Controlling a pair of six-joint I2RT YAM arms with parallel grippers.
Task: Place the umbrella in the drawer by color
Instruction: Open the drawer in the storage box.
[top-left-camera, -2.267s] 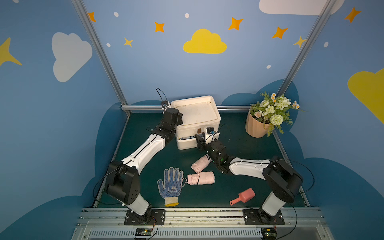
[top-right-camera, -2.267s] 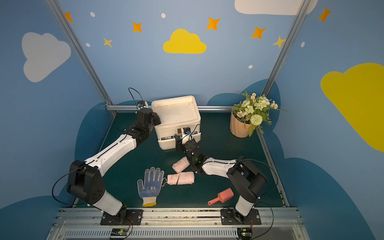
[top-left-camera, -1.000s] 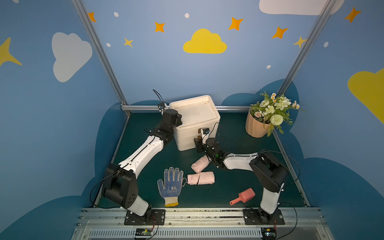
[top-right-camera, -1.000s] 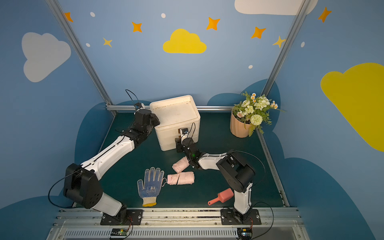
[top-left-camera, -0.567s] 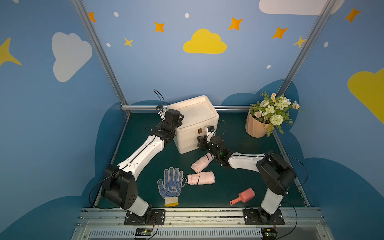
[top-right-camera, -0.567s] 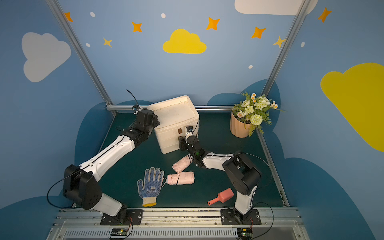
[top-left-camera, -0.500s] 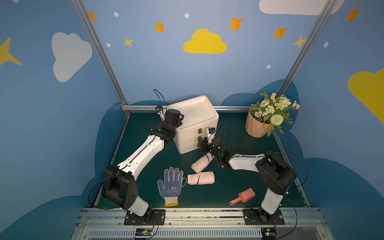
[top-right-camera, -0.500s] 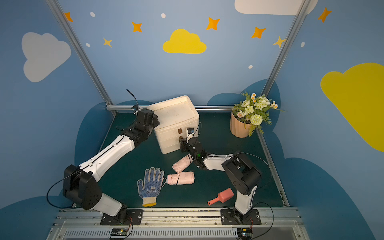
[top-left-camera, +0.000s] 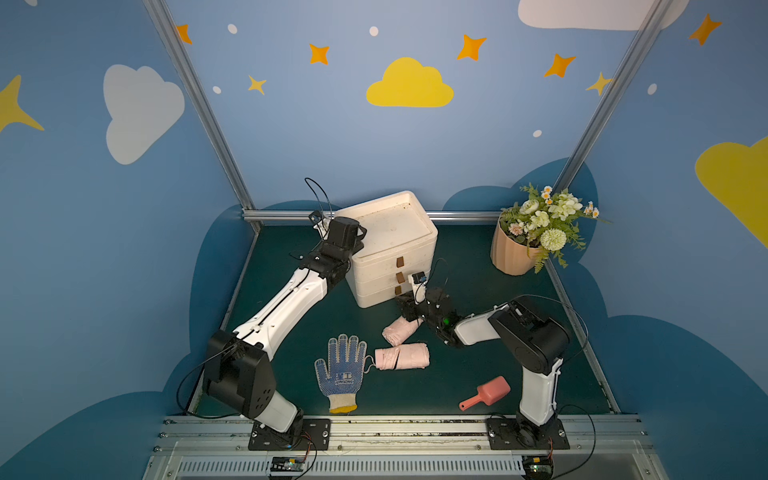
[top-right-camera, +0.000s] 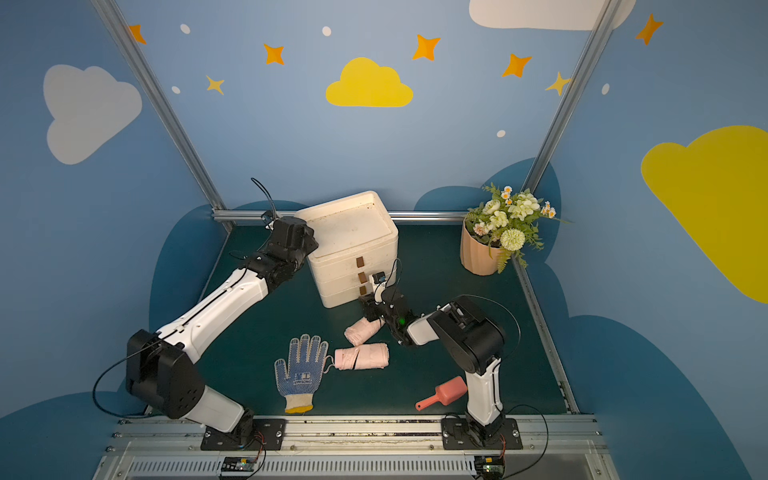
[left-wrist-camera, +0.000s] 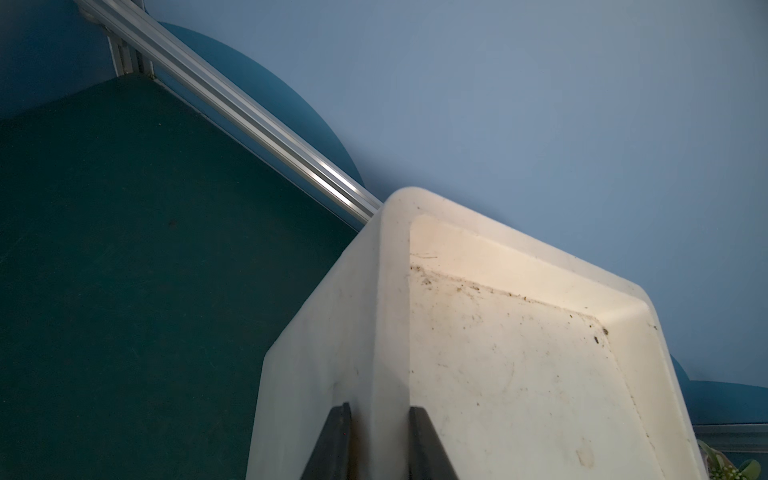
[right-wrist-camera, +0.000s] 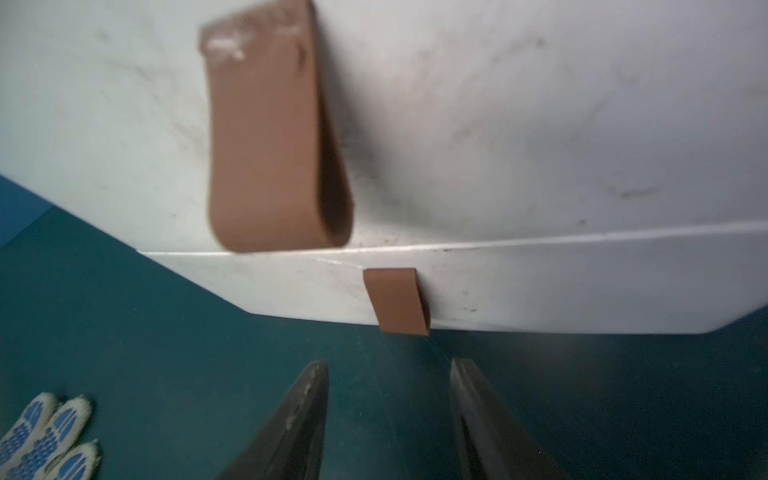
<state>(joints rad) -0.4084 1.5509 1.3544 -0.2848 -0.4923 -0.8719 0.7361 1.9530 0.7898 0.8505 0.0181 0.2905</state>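
Top views: drawer shut again, umbrellas still out

In both top views the white drawer cabinet (top-left-camera: 386, 228) now sits turned askew with all three drawers closed; moments ago one drawer stood pulled out. The left hand (left-wrist-camera: 379, 409) is clamped on the cabinet's top rim, steadying it. The right hand (right-wrist-camera: 388, 365), jaws apart and empty, waits just short of the bottom pull tab (right-wrist-camera: 397, 301). On the table (top-left-camera: 478, 374), the farther umbrella, pink and folded, lies right beside the right hand, and the nearer umbrella (top-left-camera: 409, 358) lies just in front of it. Neither is stowed, so a drawer probably needs reopening first.
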